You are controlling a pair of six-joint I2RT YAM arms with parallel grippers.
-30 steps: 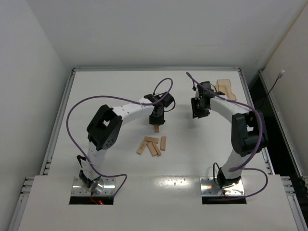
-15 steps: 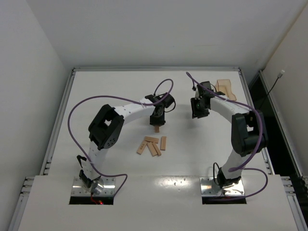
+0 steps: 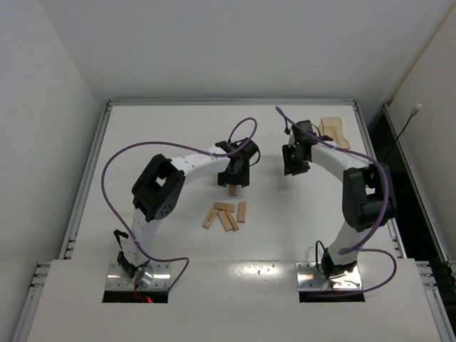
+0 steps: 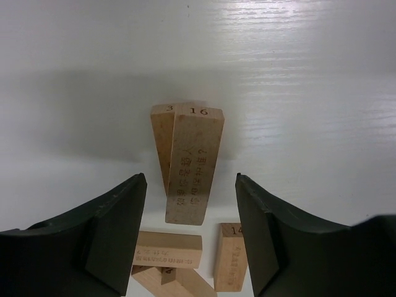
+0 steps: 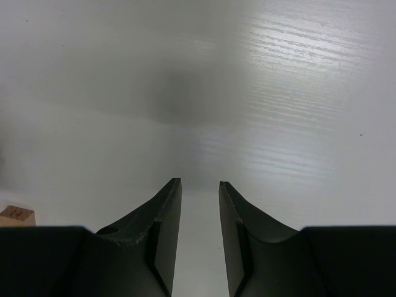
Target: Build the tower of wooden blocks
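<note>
From the top, the left gripper point(image 3: 232, 182) hangs over the tower point(image 3: 232, 190); loose blocks point(image 3: 224, 215) lie near it on the surface point(image 3: 164, 128). At the left wrist, this gripper is open, its fingers point(image 4: 111, 229) on both sides of the tower's two stacked blocks, not touching. At the right wrist, the right gripper point(image 5: 199, 235) is slightly open and empty

The white desk point(image 3: 157, 128) bears a loose cluster of wood blocks point(image 3: 225, 215) near its middle, a pair of blocks point(image 4: 189, 161) stacked one on the other just beyond, and a tray point(image 3: 335, 132) near its far right corner.
</note>
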